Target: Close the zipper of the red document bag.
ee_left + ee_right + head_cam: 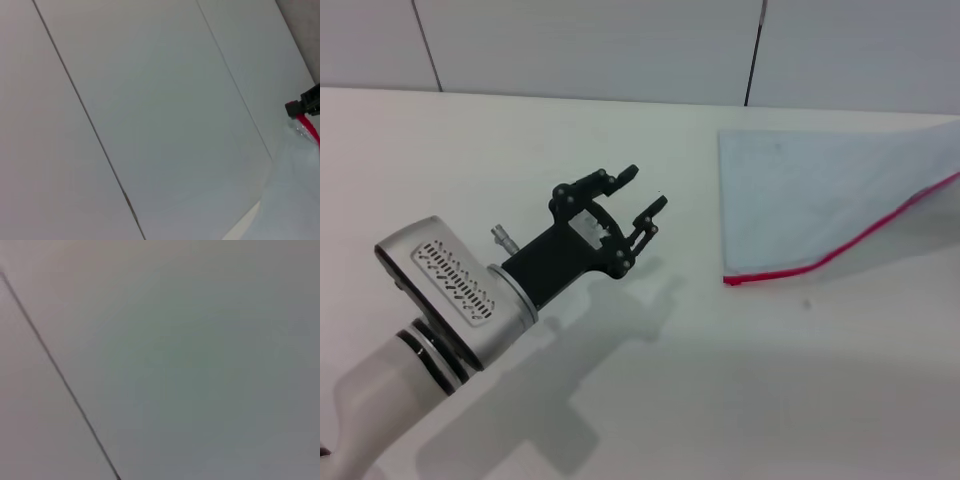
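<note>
The left hand [640,203] hovers over the white table [740,380], near the middle, with its two black fingers spread apart and nothing between them. It points toward the red document bag [810,195], which lies to the right of it, a little apart. The near left corner of the bag rests on the table, but its right part rises up and leaves the head view at the edge. The zipper [840,250] runs as a thin red line along the near edge of the bag. In the left wrist view a dark piece, perhaps the right hand [304,105], seems to grip the red strip, but I cannot tell if it is open or closed. Behind the table stands a pale panelled wall [590,45]
</note>
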`<state>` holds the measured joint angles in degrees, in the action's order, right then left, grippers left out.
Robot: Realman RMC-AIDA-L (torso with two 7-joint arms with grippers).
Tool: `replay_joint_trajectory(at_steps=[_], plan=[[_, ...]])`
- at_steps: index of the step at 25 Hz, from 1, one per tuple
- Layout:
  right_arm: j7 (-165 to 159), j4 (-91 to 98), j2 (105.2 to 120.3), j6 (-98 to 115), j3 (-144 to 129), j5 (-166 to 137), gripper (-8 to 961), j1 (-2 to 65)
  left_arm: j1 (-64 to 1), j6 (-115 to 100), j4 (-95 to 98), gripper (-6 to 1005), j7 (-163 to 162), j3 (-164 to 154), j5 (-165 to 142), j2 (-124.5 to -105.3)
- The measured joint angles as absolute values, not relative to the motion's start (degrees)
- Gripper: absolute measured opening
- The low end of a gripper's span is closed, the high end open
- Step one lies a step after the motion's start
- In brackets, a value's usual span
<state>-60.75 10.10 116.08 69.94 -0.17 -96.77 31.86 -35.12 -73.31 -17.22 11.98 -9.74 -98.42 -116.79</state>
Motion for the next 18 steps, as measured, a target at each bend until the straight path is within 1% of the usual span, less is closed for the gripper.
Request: replay_joint_trajectory(at_steps=[1, 4, 7, 12, 13, 18], plan=[[-59.55, 10.0, 116.15, 70.84, -0.06, -96.73, 54, 31.71, -35.1, -73.43, -17.22, 218, 11.68, -9.64, -98.38, -116.77], [-53.7, 9.1, 116.35, 77.91, 0.59, -96.57, 185, 30.48, -34.68, -73.75, -17.22, 274, 9.67, -7.92, -98.28, -116.61], [-49.55, 8.03, 116.39, 83.18, 1.15, -96.51, 308, 29.43, -34.2, -74.21, -16.9, 508, 7.81, -6.29, -98.27, -116.5], [-31.64, 1.27, 116.53, 92.43, 3.0, -96.46, 487, 27.38, -32.52, -77.09, -14.19, 544, 1.32, -2.62, -98.11, -116.45], [-31.64, 1.27, 116.53, 92.43, 3.0, -96.46, 509, 27.38, -32.21, -77.85, -13.45, 551, -0.18, -2.27, -97.86, -116.45], [-15.28, -4.41, 116.67, 93.32, 4.46, -96.33, 621, 26.88, -30.82, -81.5, -10.85, 764, -5.34, -1.95, -94.43, -116.32]])
